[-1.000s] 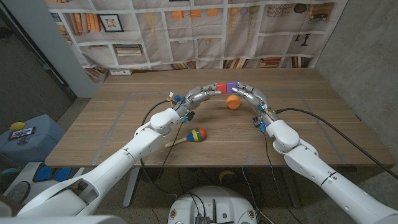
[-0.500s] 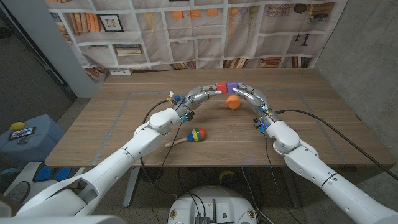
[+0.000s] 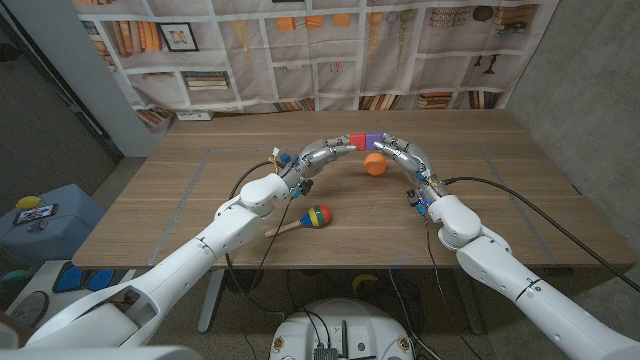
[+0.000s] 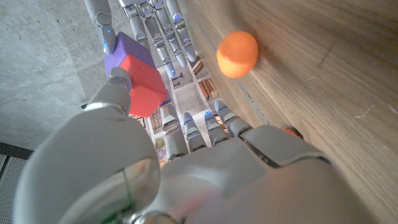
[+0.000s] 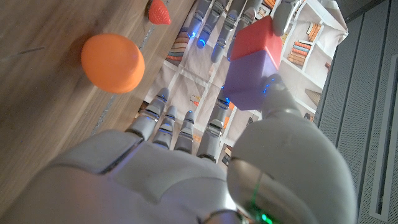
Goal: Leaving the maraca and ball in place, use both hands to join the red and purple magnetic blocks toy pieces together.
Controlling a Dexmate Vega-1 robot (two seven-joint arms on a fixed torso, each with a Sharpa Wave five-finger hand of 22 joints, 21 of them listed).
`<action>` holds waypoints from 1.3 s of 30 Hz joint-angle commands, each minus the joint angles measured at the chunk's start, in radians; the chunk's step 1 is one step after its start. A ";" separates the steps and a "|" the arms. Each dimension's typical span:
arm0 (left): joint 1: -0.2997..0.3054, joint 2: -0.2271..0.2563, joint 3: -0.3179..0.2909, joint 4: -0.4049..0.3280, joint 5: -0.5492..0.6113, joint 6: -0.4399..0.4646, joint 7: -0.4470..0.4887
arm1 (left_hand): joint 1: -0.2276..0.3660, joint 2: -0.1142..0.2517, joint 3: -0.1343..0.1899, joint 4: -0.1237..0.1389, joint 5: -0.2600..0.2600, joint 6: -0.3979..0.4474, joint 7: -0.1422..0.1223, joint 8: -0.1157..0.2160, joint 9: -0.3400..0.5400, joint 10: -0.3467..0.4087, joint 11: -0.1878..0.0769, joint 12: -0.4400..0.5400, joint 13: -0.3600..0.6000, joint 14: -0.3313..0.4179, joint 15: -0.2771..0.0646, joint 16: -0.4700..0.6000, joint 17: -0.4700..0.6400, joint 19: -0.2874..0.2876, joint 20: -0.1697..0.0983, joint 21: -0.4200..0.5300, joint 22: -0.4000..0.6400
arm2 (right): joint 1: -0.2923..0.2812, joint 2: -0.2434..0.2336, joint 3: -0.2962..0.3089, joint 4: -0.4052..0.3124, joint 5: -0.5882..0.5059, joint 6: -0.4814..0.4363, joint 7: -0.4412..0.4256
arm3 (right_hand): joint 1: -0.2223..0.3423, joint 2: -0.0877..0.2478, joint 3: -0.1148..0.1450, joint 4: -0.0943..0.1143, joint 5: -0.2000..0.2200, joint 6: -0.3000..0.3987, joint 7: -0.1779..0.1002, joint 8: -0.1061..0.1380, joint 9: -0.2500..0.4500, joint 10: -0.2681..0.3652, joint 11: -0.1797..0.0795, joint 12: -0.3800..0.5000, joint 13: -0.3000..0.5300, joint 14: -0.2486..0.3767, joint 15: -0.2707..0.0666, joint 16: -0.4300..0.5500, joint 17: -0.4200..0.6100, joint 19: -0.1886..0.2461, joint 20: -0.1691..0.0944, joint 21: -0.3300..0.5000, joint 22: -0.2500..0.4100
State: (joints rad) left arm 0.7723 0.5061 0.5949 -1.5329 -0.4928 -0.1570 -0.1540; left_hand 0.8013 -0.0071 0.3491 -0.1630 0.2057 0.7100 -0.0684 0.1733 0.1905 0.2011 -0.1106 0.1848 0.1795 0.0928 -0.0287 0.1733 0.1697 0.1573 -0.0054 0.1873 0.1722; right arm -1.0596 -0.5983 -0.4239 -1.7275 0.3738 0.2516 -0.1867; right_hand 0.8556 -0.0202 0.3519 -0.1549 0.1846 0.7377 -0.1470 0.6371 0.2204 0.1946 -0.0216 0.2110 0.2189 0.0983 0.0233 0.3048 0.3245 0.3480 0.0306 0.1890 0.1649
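The red block point(image 3: 356, 140) and the purple block point(image 3: 374, 139) sit face to face as one piece, held in the air over the far middle of the table. My left hand point(image 3: 322, 152) holds the red block point(image 4: 144, 87) from its side, thumb against it. My right hand point(image 3: 405, 155) holds the purple block point(image 5: 252, 78) from the opposite side. The orange ball point(image 3: 375, 164) lies on the wood just below the joined blocks. The maraca point(image 3: 315, 216), striped red, green, blue and yellow, lies nearer me, its wooden handle pointing to my left.
The wooden table point(image 3: 200, 200) has bare wood on both sides of the arms. A bookshelf-print backdrop point(image 3: 320, 50) hangs behind the far edge. Cables run along both forearms down to the table's front edge.
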 commanded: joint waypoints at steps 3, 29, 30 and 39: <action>0.003 0.009 0.000 -0.005 -0.003 0.006 -0.010 | 0.004 -0.020 -0.006 -0.003 -0.001 -0.024 0.008 0.000 0.000 -0.011 0.009 -0.002 0.001 -0.016 0.004 0.001 0.004 -0.007 -0.001 0.001 0.003 | -0.004 0.002 0.002 0.001 0.000 -0.003 -0.009 | 0.034 0.038 0.002 -0.004 0.006 0.033 -0.027 0.004 0.001 0.009 -0.003 0.003 0.002 0.006 -0.004 -0.002 0.004 0.007 0.001 0.005 0.005; 0.003 0.042 -0.009 -0.030 -0.034 0.018 -0.061 | -0.030 -0.055 -0.026 0.006 -0.018 -0.186 0.066 -0.005 -0.005 -0.100 0.092 -0.004 0.002 -0.114 0.069 -0.002 0.005 -0.056 0.026 -0.004 0.002 | -0.019 0.004 0.005 -0.006 -0.003 0.006 -0.019 | 0.037 0.043 0.000 -0.004 0.006 0.037 -0.026 0.005 -0.003 0.010 -0.004 0.003 0.002 0.007 -0.003 -0.002 0.006 0.008 -0.001 0.005 0.005; 0.004 0.045 -0.011 -0.033 -0.035 0.019 -0.061 | -0.034 -0.057 -0.028 0.007 -0.019 -0.202 0.071 -0.005 -0.006 -0.106 0.103 -0.003 0.002 -0.123 0.078 -0.003 0.005 -0.062 0.030 -0.005 0.002 | -0.020 0.003 0.005 -0.007 -0.004 0.005 -0.020 | 0.037 0.043 0.000 -0.004 0.006 0.037 -0.026 0.004 -0.003 0.009 -0.003 0.003 0.002 0.007 -0.003 -0.002 0.006 0.008 0.000 0.005 0.005; 0.013 0.083 -0.024 -0.077 -0.041 0.046 -0.066 | -0.057 -0.066 -0.033 0.008 -0.024 -0.339 0.104 -0.009 -0.010 -0.169 0.147 -0.004 0.001 -0.185 0.116 -0.005 0.005 -0.102 0.039 -0.007 0.002 | -0.025 0.005 0.005 -0.005 -0.002 0.016 -0.016 | 0.038 0.044 -0.001 -0.004 0.007 0.035 -0.027 0.004 -0.004 0.009 -0.003 0.002 0.002 0.008 -0.003 -0.002 0.006 0.009 -0.001 0.005 0.005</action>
State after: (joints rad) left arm 0.7776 0.5525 0.5839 -1.5714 -0.5233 -0.1356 -0.2062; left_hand 0.7528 -0.0710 0.3237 -0.1548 0.1847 0.3956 0.0289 0.1661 0.1813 0.0450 0.0308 0.1809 0.1793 -0.0738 0.0769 0.1733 0.1697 0.0691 0.0328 0.1873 0.1724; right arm -1.0787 -0.5942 -0.4196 -1.7319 0.3718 0.2590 -0.2038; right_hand 0.8559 -0.0204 0.3517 -0.1549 0.1847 0.7376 -0.1471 0.6371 0.2155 0.1946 -0.0216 0.2116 0.2190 0.0983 0.0233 0.3047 0.3273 0.3479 0.0306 0.1890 0.1649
